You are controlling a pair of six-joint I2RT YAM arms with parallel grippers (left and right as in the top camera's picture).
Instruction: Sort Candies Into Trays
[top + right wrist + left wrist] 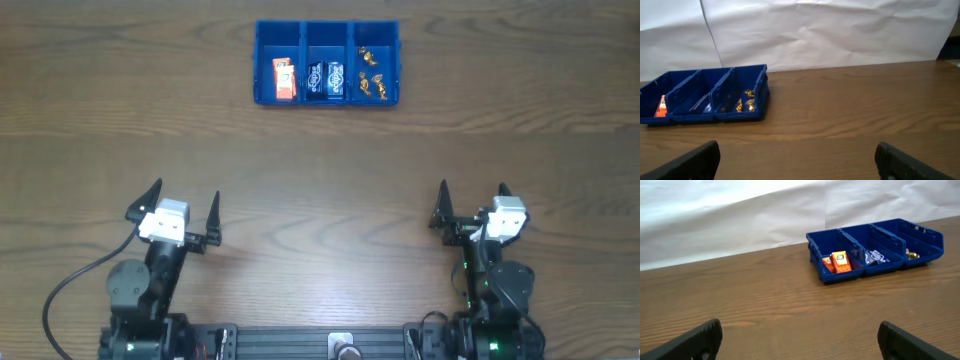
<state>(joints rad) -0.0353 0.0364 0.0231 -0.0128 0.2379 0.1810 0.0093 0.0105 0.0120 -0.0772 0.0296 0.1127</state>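
1. While both arms sit at the near edge of the wooden worktop, a blue tray with three compartments side by side lies at the far side, roughly midway between them.
2. Orange candies lie in the tray's left compartment, close together; the left wrist view shows them as wrapped pieces leaning on one another.
3. Blue-wrapped candies lie in the middle compartment.
4. Several small gold-wrapped candies are scattered in the right compartment, apart from each other.
5. At the near left, the left gripper points toward the far side with its fingers spread wide and nothing between them. It is well apart from the tray.
6. At the near right, the right gripper is set the same way, fingers wide and holding nothing, also well apart from the tray.
7. A white sheet hangs behind the far edge of the worktop.
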